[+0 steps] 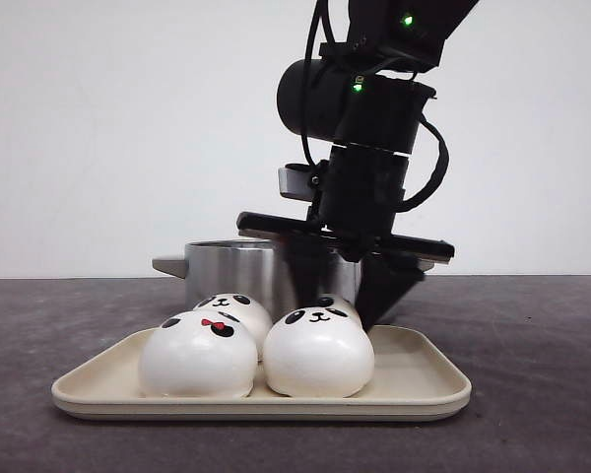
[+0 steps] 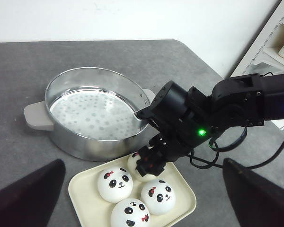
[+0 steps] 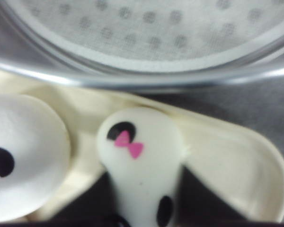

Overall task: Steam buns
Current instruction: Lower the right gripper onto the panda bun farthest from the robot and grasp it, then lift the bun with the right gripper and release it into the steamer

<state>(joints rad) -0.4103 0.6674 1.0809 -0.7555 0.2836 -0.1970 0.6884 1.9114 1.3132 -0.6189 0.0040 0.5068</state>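
- Plain white wall behind, and a dark grey table (image 1: 532, 394) carrying a cream tray (image 1: 424, 379) with a steel steamer pot (image 2: 92, 113) just behind it.
- Four panda buns sit on the tray; the back bun (image 3: 142, 175) — the one nearest the pot, marked with a pink bow — is pinched between the right gripper (image 2: 149, 163), and the right wrist view shows it squeezed narrow at the sides.
- So the right gripper is closed around that bun, which rests at tray level, not yet raised as far as I can judge.
- Step in hand, by my reading: picking the first bun for the pot; the perforated steamer plate (image 2: 92, 111) holds none so far.
- Next move likely calls for a straight lift clear of the neighbouring buns (image 1: 256, 350), then a short carry over the pot's rim — gently, since the bun is soft and could slip or spring from the squeeze.
- Right arm (image 1: 364, 148) comes down nearly vertical over the tray's far edge, wrist pointing down.
- Left gripper (image 2: 142, 198) hangs high above the scene, its dark fingers (image 2: 28, 196) spread wide and holding nothing.
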